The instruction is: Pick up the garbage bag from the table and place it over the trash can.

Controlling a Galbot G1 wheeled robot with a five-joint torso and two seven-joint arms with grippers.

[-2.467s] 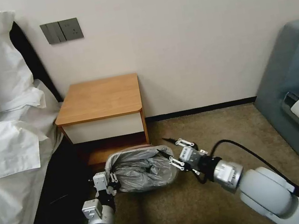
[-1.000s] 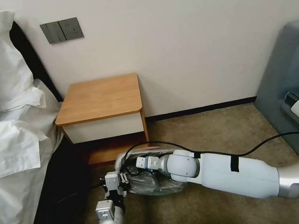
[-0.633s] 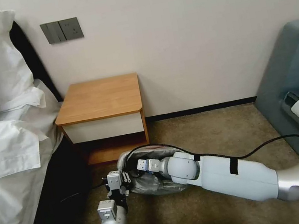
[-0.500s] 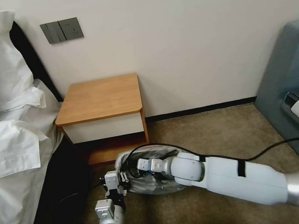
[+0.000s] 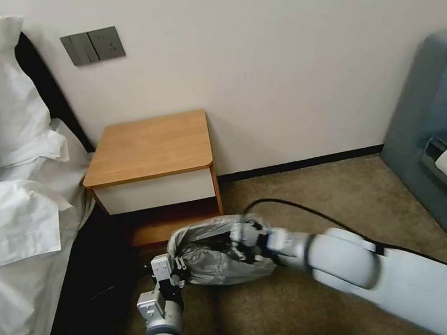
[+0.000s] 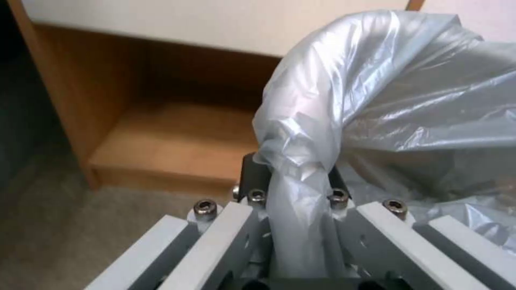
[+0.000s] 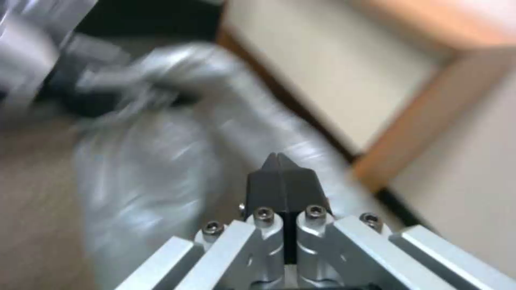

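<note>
Since a moment ago the right gripper (image 5: 239, 237) has drawn back to the right end of the garbage bag (image 5: 210, 252), jaws shut and empty, while the left gripper (image 5: 166, 268), at lower centre, pinches its left end.

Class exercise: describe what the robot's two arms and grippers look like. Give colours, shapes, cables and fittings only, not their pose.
Both arms have rounded, glossy white shells with silver-grey joints. A black cable runs along the right arm. The left gripper and right gripper each have dark, wedge-shaped fingertips on pale grey metal bars fastened with round socket screws.
</note>
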